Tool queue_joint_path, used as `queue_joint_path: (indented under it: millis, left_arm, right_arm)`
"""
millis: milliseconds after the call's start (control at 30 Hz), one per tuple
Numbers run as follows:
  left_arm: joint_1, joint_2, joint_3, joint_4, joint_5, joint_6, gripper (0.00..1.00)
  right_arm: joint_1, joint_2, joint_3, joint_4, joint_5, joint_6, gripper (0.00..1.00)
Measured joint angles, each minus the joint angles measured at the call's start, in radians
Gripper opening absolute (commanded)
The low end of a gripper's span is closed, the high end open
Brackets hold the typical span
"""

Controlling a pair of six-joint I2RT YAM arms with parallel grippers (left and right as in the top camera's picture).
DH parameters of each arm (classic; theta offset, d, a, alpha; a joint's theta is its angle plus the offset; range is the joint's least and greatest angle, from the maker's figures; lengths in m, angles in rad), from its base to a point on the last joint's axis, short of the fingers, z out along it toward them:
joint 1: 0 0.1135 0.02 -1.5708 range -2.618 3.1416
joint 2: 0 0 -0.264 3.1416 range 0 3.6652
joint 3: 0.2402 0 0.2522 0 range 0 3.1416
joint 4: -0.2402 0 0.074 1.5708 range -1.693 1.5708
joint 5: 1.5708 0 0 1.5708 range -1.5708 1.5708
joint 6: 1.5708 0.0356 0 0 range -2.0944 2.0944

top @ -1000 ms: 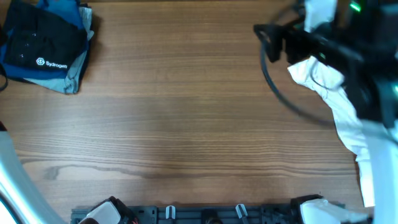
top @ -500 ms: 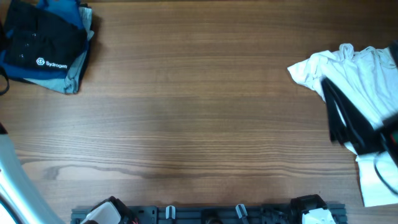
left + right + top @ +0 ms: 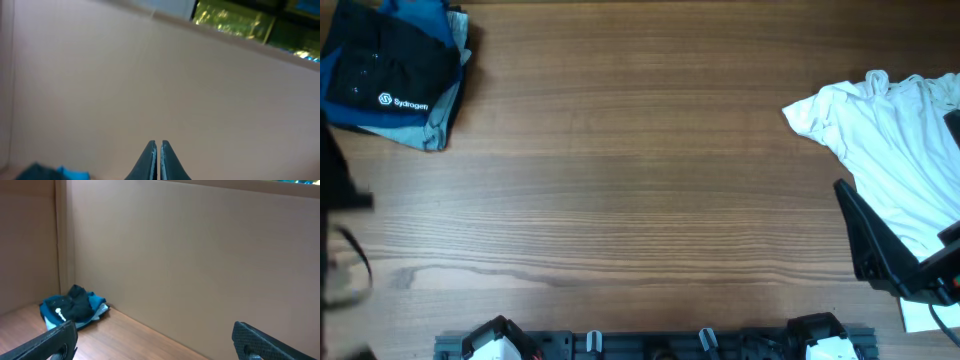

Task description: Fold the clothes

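A crumpled white shirt [image 3: 892, 150] lies at the table's right edge. A stack of blue and black clothes [image 3: 392, 75] sits at the far left corner; it also shows in the right wrist view [image 3: 72, 307] and as a blue scrap in the left wrist view [image 3: 50, 172]. My right gripper [image 3: 155, 345] is wide open and empty; its arm [image 3: 880, 250] is high at the front right, beside the shirt. My left gripper [image 3: 158, 150] is shut on nothing and faces a cardboard wall; its arm [image 3: 335, 195] is a dark blur at the left edge.
Brown cardboard walls [image 3: 200, 255] stand behind the wooden table [image 3: 620, 180]. The arm mounts [image 3: 650, 345] run along the front edge. A white sheet [image 3: 925, 310] lies at the front right corner.
My right arm swung from over the white shirt at the back right to the front right, leaving the shirt spread on the table. My left arm moved at the left edge.
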Motion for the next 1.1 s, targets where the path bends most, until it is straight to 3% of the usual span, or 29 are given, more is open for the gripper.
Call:
queue_joint_path:
  millis: [367,433,467,567,600,633,833,1100]
  left_arm:
    - [0.000,-0.111,0.001,-0.028,0.008,0.041,0.15]
    - [-0.011,-0.111,0.001,-0.031,0.010,0.042,0.23]
    - [-0.020,-0.111,0.001,-0.032,0.012,0.045,0.32]
    - [-0.045,-0.111,0.001,-0.034,0.016,0.049,0.39]
    - [-0.053,-0.111,0.001,-0.034,0.018,0.048,0.48]
    - [-0.059,-0.111,0.001,-0.034,0.020,0.047,0.50]
    - [-0.115,-0.111,0.001,-0.034,0.027,0.049,0.55]
    - [-0.370,-0.111,0.000,-0.038,0.053,0.066,0.58]
  right_arm:
    - [0.000,0.000,0.000,-0.078,0.000,-0.003,1.00]
    - [0.000,0.000,0.000,-0.130,0.000,-0.004,1.00]
    - [0.000,0.000,0.000,-0.158,0.000,-0.004,1.00]
    - [0.000,0.000,0.000,-0.210,0.000,-0.004,1.00]
    - [0.000,0.000,0.000,-0.226,0.000,-0.004,1.00]
    - [0.000,0.000,0.000,-0.245,0.000,-0.003,1.00]
    - [0.000,0.000,0.000,-0.354,0.000,-0.003,1.00]
    - [0.000,0.000,0.000,-0.474,0.000,-0.004,1.00]
